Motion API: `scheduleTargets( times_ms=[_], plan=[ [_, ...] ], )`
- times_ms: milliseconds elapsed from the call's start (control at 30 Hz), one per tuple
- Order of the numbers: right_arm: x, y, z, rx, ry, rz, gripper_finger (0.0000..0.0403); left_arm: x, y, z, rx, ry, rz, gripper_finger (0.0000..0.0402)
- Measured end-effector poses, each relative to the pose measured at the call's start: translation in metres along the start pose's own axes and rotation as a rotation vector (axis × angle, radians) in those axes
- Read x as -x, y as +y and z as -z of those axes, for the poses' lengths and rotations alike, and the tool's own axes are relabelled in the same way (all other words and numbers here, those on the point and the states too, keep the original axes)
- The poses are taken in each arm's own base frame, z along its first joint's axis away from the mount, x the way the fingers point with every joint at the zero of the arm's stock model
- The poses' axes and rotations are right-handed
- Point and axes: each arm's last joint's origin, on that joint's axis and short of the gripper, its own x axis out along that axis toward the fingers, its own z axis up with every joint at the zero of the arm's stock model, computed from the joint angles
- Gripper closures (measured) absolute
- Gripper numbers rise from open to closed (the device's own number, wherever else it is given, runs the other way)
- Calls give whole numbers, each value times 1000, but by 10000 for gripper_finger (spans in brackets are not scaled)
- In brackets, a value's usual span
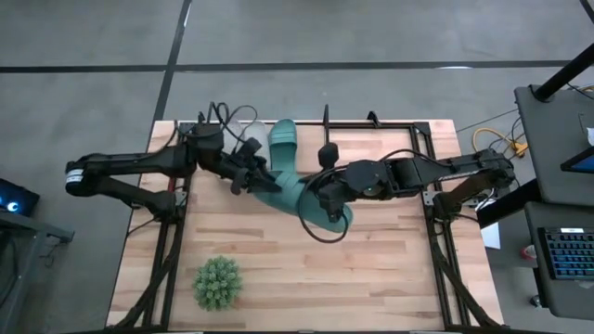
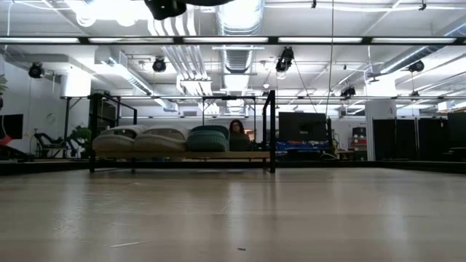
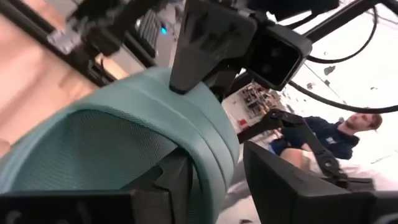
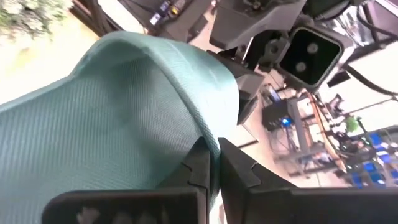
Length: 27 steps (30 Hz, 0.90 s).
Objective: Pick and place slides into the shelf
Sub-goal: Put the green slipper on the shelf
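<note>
A teal slide [image 1: 299, 188] hangs in the air over the table's middle, between my two grippers. My right gripper [image 1: 322, 197] comes from the table's right and is shut on it. My left gripper [image 1: 263, 179] comes from the left; its fingers stand open on either side of the slide's rim [image 3: 214, 149]. The shelf [image 2: 271, 131] stands along the far edge [image 1: 390, 123]. On its board rest two grey slides [image 2: 142, 138] and another teal slide [image 2: 209, 138], side by side; that teal slide [image 1: 283, 137] also shows from above. My right gripper pinches the teal slide's rim [image 4: 208, 134] between its two fingers [image 4: 198, 168], which lie across the edge. It comes nearly level from the table's right. The slide is lifted clear of the table and lies roughly flat. My left gripper: one finger [image 3: 177, 180] lies close against the slide's ribbed face; whether it touches I cannot tell. A gap shows between the rim and the other finger [image 3: 280, 180].
A small spiky green plant [image 1: 218, 283] stands near the table's front left. Black frame rails [image 1: 172, 250] run along both sides of the wooden table. A person [image 3: 348, 134] sits in the room beyond the far edge.
</note>
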Motion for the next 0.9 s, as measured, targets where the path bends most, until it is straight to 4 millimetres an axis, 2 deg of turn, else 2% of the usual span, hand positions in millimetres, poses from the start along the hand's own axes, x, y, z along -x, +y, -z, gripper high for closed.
scheduleTargets(
  times_ms=[167,600,767,900],
  plan=[
    [1,-3,0,-31,26,40,394,13,2,-5,-74,-29,-36,276],
    [17,-23,-10,-145,48,129,394,32,12,-14,-225,-63,-148,275],
    [21,-26,-7,-187,108,144,394,47,15,-17,-342,-102,-253,275],
    [24,-28,-7,-242,121,159,394,63,7,-20,-440,-169,-302,275]
  ],
)
